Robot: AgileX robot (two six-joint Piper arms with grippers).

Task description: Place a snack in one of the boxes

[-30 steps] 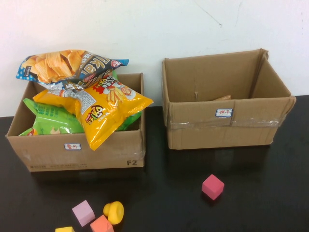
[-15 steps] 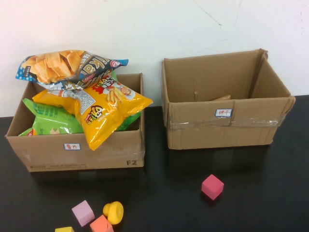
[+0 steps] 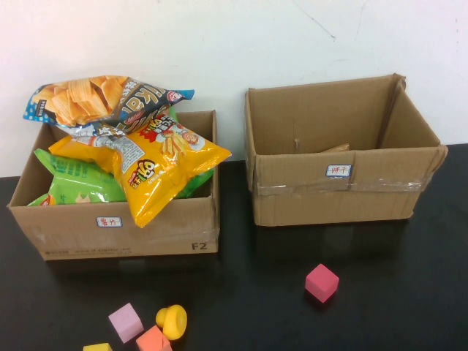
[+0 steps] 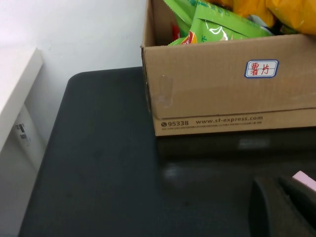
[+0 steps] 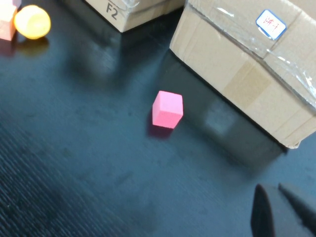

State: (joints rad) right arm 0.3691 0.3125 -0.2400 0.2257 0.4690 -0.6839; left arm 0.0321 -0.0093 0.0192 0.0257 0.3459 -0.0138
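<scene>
The left cardboard box (image 3: pixel 124 230) is heaped with snack bags: a blue-and-orange chips bag (image 3: pixel 102 102) on top, a yellow bag (image 3: pixel 164 172) hanging over the front wall, and a green bag (image 3: pixel 80 183) underneath. The right box (image 3: pixel 344 194) is open, with only a tan edge (image 3: pixel 336 148) showing inside. Neither arm shows in the high view. My left gripper (image 4: pixel 284 190) is shut and empty, high over the table in front of the left box (image 4: pixel 222 98). My right gripper (image 5: pixel 274 190) is shut and empty in front of the right box (image 5: pixel 247 69).
Foam blocks lie on the black table: a pink cube (image 3: pixel 322 282) in front of the right box, and a lilac cube (image 3: pixel 126 322), a yellow knob (image 3: pixel 172 320) and an orange block (image 3: pixel 153 340) at the front left. A white wall stands behind the boxes.
</scene>
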